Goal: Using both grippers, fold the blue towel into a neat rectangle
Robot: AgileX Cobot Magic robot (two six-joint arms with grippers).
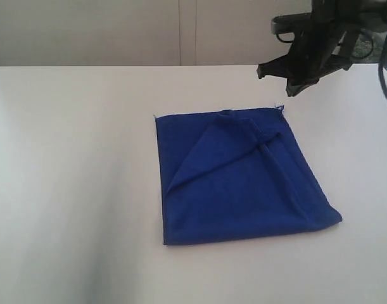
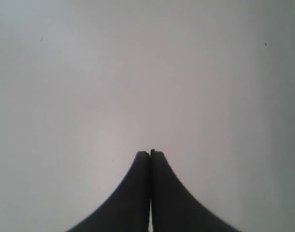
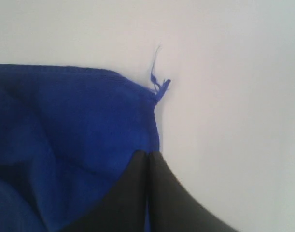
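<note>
The left end effector (image 2: 150, 154) is fully closed, fingers pressed together with nothing between them, over bare white counter (image 2: 137, 72). The right end effector (image 3: 148, 154) is likewise fully closed and empty. It hangs at the 1 o'clock side of the blue towel (image 1: 244, 190), beside the corner bearing a loose thread (image 3: 157, 72). In the exterior view the blue towel lies flat on the counter, just off centre toward 4 o'clock, with a diagonal folded flap (image 1: 212, 149) near its 12 o'clock edge. Count: two end effectors, one towel.
</note>
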